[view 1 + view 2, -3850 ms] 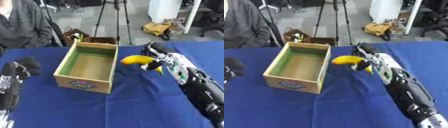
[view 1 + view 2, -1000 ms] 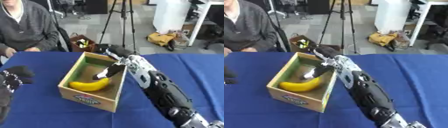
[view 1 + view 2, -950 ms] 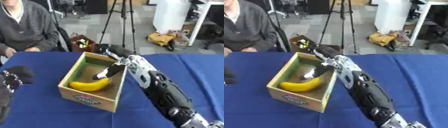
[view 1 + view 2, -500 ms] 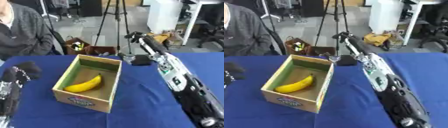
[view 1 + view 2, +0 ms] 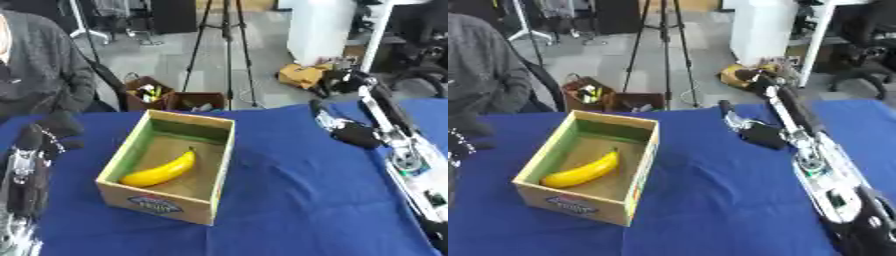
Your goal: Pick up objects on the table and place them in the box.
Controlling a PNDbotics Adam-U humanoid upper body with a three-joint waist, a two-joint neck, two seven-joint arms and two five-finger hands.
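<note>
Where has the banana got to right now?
The banana lies on the floor of the open cardboard box, on the table's left side, well left of the robot's right hand.

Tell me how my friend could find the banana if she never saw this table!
Look at the blue table and find the open cardboard box on its left half. Inside, on the brown floor of the box, lies the banana, slanted with its dark stem pointing away from the robot. It is the only bright yellow, curved thing there.
</note>
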